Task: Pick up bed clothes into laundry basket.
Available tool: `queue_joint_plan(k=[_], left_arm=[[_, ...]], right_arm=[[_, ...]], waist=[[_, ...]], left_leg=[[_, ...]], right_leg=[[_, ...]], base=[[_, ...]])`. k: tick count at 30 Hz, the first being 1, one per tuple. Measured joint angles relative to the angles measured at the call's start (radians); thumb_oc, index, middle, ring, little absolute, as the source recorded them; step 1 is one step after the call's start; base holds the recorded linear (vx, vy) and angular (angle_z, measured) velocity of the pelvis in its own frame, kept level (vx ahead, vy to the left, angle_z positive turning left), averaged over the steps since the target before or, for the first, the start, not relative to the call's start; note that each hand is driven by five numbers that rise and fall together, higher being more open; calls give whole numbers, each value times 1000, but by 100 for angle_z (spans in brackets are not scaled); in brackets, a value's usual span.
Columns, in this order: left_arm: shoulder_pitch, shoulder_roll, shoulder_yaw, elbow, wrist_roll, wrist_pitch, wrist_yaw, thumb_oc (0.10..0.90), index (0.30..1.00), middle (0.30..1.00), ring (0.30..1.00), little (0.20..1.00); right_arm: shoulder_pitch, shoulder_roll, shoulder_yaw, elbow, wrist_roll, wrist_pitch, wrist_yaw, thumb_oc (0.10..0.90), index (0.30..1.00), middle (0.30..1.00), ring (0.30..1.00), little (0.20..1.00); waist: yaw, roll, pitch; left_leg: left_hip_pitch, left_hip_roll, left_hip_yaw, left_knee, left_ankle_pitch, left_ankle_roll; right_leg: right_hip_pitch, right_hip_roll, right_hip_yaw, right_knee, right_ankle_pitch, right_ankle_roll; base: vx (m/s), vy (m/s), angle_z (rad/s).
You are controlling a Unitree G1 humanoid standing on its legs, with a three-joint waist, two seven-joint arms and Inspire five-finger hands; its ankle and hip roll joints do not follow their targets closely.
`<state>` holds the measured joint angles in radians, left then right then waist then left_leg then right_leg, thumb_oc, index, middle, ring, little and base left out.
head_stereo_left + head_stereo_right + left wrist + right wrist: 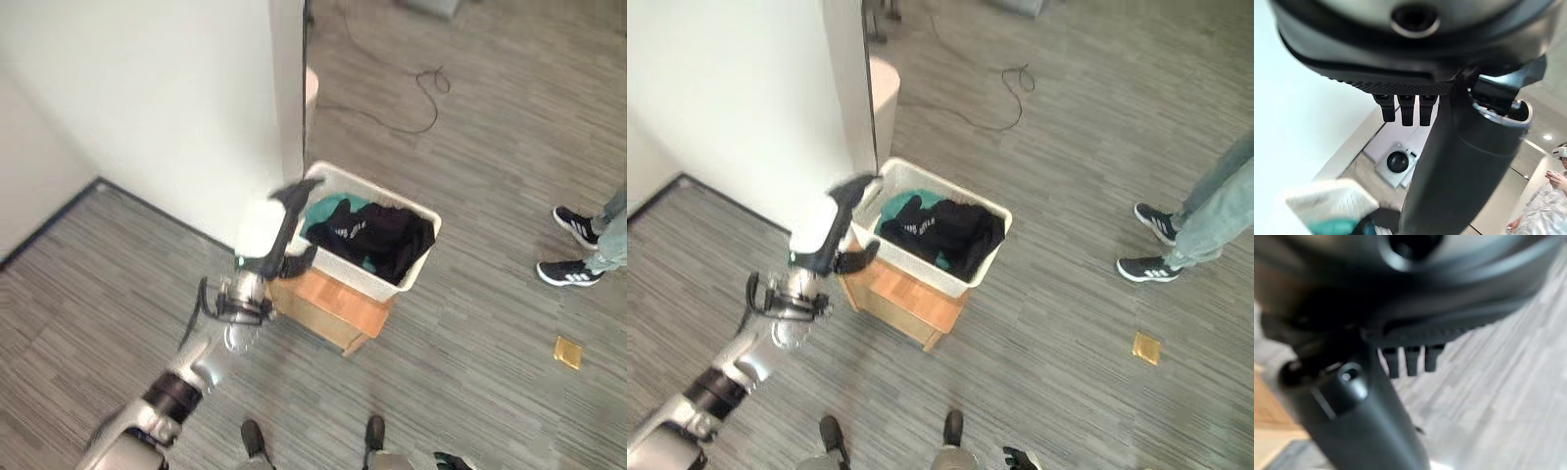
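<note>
Left eye view: left hand (284, 230) covers laundry basket (416, 269) corner.

A person's dark shoes (574, 248) stand on grey floor, yellow tag (567, 352) nearby.

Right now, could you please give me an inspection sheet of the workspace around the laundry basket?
Surface: grey striped floor.
Job's things: white laundry basket on a low wooden stand, holding black clothes over a teal garment.
Clutter: small yellow square on the floor.
Hands: left hand open, raised at the basket's near corner; right hand open, over the floor.
Cables: black cable looped beyond the basket.
Surroundings: white wall; person's shoes to the right.
</note>
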<state>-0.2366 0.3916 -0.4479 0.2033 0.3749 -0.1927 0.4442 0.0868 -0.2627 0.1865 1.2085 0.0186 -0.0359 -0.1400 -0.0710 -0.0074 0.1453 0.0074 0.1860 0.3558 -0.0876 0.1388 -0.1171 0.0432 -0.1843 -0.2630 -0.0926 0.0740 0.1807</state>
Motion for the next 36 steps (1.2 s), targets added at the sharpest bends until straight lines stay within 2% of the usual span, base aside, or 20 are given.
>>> queue_joint_plan(k=[3,5,6,11,18,20,22,23,24,25,27,28,29,30,31,32,33,34,35,36], left_arm=[[179,-103,6,67,-188,1,-87,800,900,900,900,900],[205,-102,-1,83,-228,12,-110,800,900,900,900,900],[249,-94,-1,143,-256,12,-129,800,900,900,900,900],[277,-124,10,376,-256,40,-135,800,900,900,900,900],[279,-236,-7,573,-257,92,-154,800,900,900,900,900],[283,-218,-5,519,-258,107,-153,800,900,900,900,900],[307,-198,26,416,-260,110,-155,800,900,900,900,900],[316,-186,33,367,-265,109,-156,800,900,900,900,900],[363,-150,63,244,-268,102,-165,800,900,900,900,900],[426,-92,135,145,-276,61,-147,800,900,900,900,900],[453,-41,205,25,-274,46,-148,800,900,900,900,900],[435,-22,211,8,-272,46,-140,800,900,900,900,900],[292,1,173,36,-252,42,-132,800,900,900,900,900],[241,-17,166,32,-250,39,-127,800,900,900,900,900],[208,-9,158,22,-251,35,-127,800,900,900,900,900],[198,4,154,12,-250,33,-127,800,900,900,900,900],[208,12,165,-7,-248,26,-125,800,900,900,900,900],[282,-12,187,-54,-246,11,-121,800,900,900,900,900],[309,-30,189,-63,-243,-5,-120,800,900,900,900,900],[310,-40,190,-63,-241,-13,-119,800,900,900,900,900]], right_arm=[[33,-5,32,-24,0,14,-19,800,900,900,900,900],[37,-10,46,-35,-5,20,-24,800,900,900,900,900],[31,-40,78,-74,-10,35,-23,800,900,900,900,900],[3,-133,172,-285,-37,32,-43,800,900,900,900,900],[-130,-108,153,-423,-87,-19,-89,800,900,900,900,900],[-99,-112,151,-560,-93,-7,-94,800,900,900,900,900],[-33,-161,108,-818,-64,63,-42,800,900,900,900,900],[21,-183,77,-933,-43,45,-33,800,900,900,900,900],[112,-203,20,-1068,-24,-46,-34,800,900,900,900,900],[159,-236,4,-1145,2,-109,-5,800,900,900,900,900],[233,-290,17,-1207,57,-152,47,800,900,900,900,900],[223,-268,20,-1166,68,-176,50,800,900,900,900,900],[174,-208,19,-1040,96,-166,35,800,900,900,900,900],[137,-212,38,-1007,99,-155,29,800,900,900,900,900],[54,-197,99,-969,92,-131,26,800,900,900,900,900],[41,-189,121,-998,90,-133,27,800,900,900,900,900],[30,-188,135,-1043,78,-134,32,800,900,900,900,900],[44,-209,129,-1147,55,-136,35,800,900,900,900,900],[47,-218,114,-1179,44,-143,31,800,900,900,900,900],[44,-220,107,-1184,41,-143,24,800,900,900,900,900]], waist=[[30,27,-61],[35,34,-65],[49,52,-73],[61,88,-82],[50,111,-82],[56,112,-82],[49,109,-78],[44,115,-80],[46,108,-75],[46,71,-86],[62,52,-95],[59,37,-95],[35,13,-93],[34,24,-94],[50,5,-79],[37,-18,-69],[57,-13,-70],[40,29,-92],[30,49,-97],[20,49,-98]], left_leg=[[19,36,-31,3,4,-7],[19,43,-38,3,1,-4],[17,53,-50,4,5,0],[9,56,-81,31,-4,-7],[13,35,-90,-1,-23,31],[9,35,-96,9,-18,38],[10,29,-111,7,-4,37],[12,24,-115,3,8,41],[25,19,-115,1,16,43],[53,10,-102,2,17,40],[28,3,-101,19,19,31],[-13,-2,-97,51,25,23],[-124,-28,-29,86,78,60],[-124,-25,85,40,53,103],[-77,-24,393,7,-85,157],[-65,-8,533,56,-127,146],[-60,14,553,144,-127,148],[-53,23,549,232,-130,134],[-57,13,520,232,-97,130],[-53,12,491,236,-91,139]], right_leg=[[39,38,-16,0,-14,-14],[46,45,-24,-1,-16,-18],[48,57,-27,0,-12,-23],[34,68,21,-2,-9,-35],[58,54,-14,3,-6,-40],[63,54,-17,2,-8,-37],[71,50,-31,2,-13,-29],[72,46,-32,2,-14,-27],[92,40,-40,1,-21,-24],[117,33,-34,2,-36,-13],[124,27,-52,4,-46,-9],[128,25,-79,6,-45,-8],[141,16,-207,-1,-70,-24],[147,20,-266,4,-69,-42],[165,-19,-365,4,-59,-48],[173,-45,-396,6,-63,-48],[190,-63,-422,10,-81,-38],[232,-57,-486,33,-78,-3],[256,-62,-509,66,-84,4],[252,-76,-521,92,-87,6]], base=[[-124,-151,16],[-121,-73,11],[-87,-34,3],[-155,-48,-9],[-14,13,17],[123,-19,13],[38,2,15],[4,4,20],[-77,34,2],[-140,49,2],[-213,91,19],[-142,141,193],[-91,152,242],[-34,158,284],[16,126,177],[80,156,150],[105,176,167],[52,153,180],[91,165,175],[70,123,143]])
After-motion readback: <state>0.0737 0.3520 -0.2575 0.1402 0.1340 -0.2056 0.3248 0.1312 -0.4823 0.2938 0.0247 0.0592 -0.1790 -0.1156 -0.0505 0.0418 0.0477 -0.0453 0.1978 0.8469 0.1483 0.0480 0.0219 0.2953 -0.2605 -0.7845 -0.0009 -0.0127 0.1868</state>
